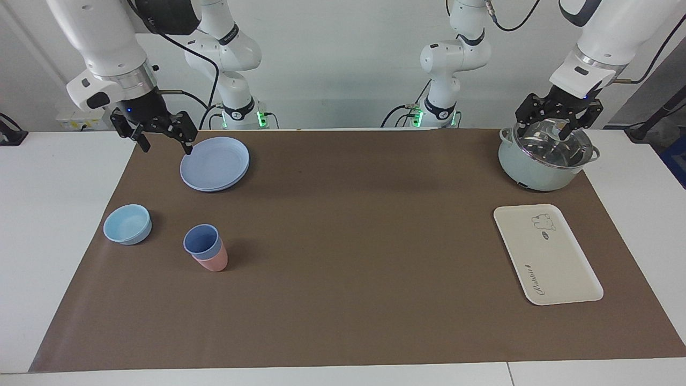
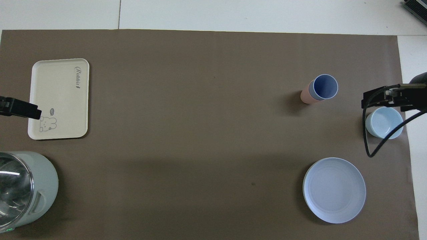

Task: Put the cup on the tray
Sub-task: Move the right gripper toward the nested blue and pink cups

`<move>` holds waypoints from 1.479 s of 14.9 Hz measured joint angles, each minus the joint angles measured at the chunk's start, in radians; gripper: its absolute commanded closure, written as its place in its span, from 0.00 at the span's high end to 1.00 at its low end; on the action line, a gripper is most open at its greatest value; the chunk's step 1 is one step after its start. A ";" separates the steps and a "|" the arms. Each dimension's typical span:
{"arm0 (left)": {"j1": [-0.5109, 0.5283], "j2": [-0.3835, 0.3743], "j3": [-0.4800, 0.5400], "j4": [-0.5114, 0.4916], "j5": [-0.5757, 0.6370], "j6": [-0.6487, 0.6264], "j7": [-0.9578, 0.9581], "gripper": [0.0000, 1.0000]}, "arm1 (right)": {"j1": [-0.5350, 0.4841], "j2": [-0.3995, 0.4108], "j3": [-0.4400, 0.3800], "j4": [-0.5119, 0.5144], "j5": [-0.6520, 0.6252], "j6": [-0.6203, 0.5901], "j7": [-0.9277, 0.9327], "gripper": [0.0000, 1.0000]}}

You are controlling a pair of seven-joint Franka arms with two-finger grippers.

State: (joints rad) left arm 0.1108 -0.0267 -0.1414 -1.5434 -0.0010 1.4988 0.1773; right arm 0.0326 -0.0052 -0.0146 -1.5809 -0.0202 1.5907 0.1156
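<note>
The periwinkle-blue cup (image 1: pixel 202 241) stands nested inside a pink cup (image 1: pixel 215 261), both upright, toward the right arm's end of the brown mat; the cup also shows in the overhead view (image 2: pixel 323 86). The cream tray (image 1: pixel 546 254) with its bear drawing lies empty toward the left arm's end; it also shows in the overhead view (image 2: pixel 60 96). My right gripper (image 1: pixel 166 147) is open and empty, raised over the right arm's end of the mat. My left gripper (image 1: pixel 557 122) is open and empty, over the cream tray.
A light-blue bowl (image 1: pixel 127 224) sits beside the cups, toward the right arm's end. The round blue plate (image 2: pixel 334 190) lies nearer to the robots than the cups. The pale green pot (image 2: pixel 20 190) with a glass lid stands nearer to the robots than the tray.
</note>
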 measured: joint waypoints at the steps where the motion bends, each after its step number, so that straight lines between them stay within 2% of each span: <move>1: 0.000 0.000 0.000 0.000 0.000 0.000 0.000 1.00 | 0.000 0.000 0.000 0.000 0.000 0.000 0.000 1.00; 9: 0.000 0.000 0.002 -0.002 0.000 0.001 0.000 1.00 | -0.007 0.000 -0.002 -0.004 0.000 -0.003 0.000 1.00; 13: 0.004 0.000 0.007 -0.006 0.000 0.002 0.000 1.00 | -0.013 0.000 -0.004 -0.005 0.000 0.007 0.018 0.87; 15: 0.004 0.000 0.008 -0.009 0.000 0.002 0.000 1.00 | -0.027 0.000 -0.007 -0.005 0.004 0.030 0.074 0.84; 19: 0.004 -0.003 0.008 -0.017 0.000 0.002 0.000 1.00 | -0.086 0.017 -0.012 -0.003 0.072 0.056 0.228 0.84; 22: 0.004 -0.007 0.008 -0.023 0.000 0.002 0.000 1.00 | -0.123 0.079 -0.014 0.026 0.129 0.084 0.377 0.86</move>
State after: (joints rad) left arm 0.1148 -0.0336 -0.1339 -1.5662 -0.0010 1.5003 0.1771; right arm -0.0902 0.0742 -0.0285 -1.5552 0.1091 1.6746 0.4928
